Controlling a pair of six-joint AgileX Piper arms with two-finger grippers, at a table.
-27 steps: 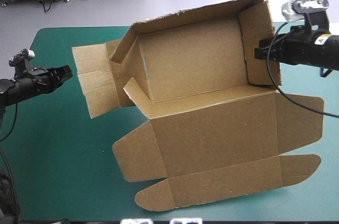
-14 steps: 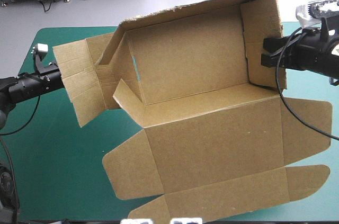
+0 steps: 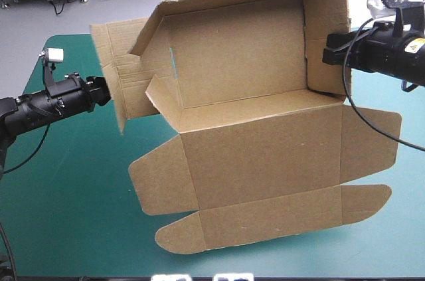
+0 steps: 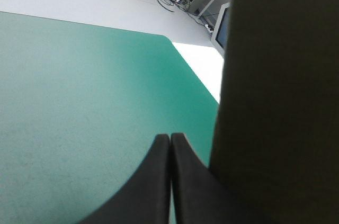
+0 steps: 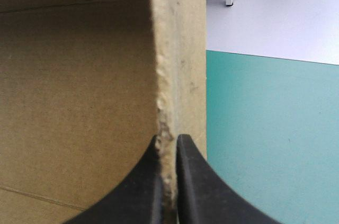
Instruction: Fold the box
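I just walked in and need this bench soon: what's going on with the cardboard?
Two arms are folding the brown box on the teal-green table. The right gripper is shut on the raised right side wall. The left gripper, shut and empty, sits beside the left side flap, which sticks outward. The back wall is up; the lid is spread flat toward the near edge.

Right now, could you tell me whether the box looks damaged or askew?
Yes: on the box, the left end panel splays outward, unfolded, while the right wall stands pinched in the right claw, its edge ragged.
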